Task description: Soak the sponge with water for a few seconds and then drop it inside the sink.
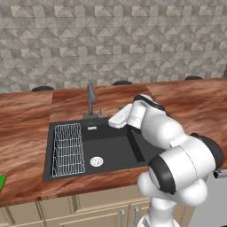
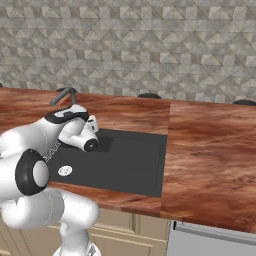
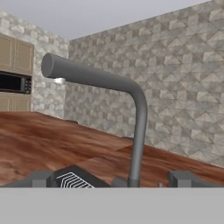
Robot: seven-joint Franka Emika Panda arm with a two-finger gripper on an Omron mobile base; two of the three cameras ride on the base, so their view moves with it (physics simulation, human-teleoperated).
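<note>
The sponge (image 1: 1,182) shows as a bright green sliver on the wooden counter, cut off by the far left edge of the left base view and well away from the arm. The black sink (image 1: 116,150) (image 2: 125,159) lies in the counter, its silver drain (image 1: 96,161) near the front. Water is out of view; none shows at the spout. My gripper (image 1: 111,120) hovers over the sink's back edge, just right of the grey faucet (image 1: 91,101). In the hand view my gripper (image 3: 111,179) is open and holds nothing, with the faucet's stem (image 3: 138,131) rising close ahead between the fingertips (image 3: 40,178).
A white wire rack (image 1: 68,150) fills the sink's left part. Wooden counter (image 1: 26,128) runs on both sides of the sink, with a stone-tiled wall (image 1: 111,40) behind it. My own arm (image 1: 177,150) spans the sink's right side. A microwave (image 3: 13,83) sits among distant cabinets.
</note>
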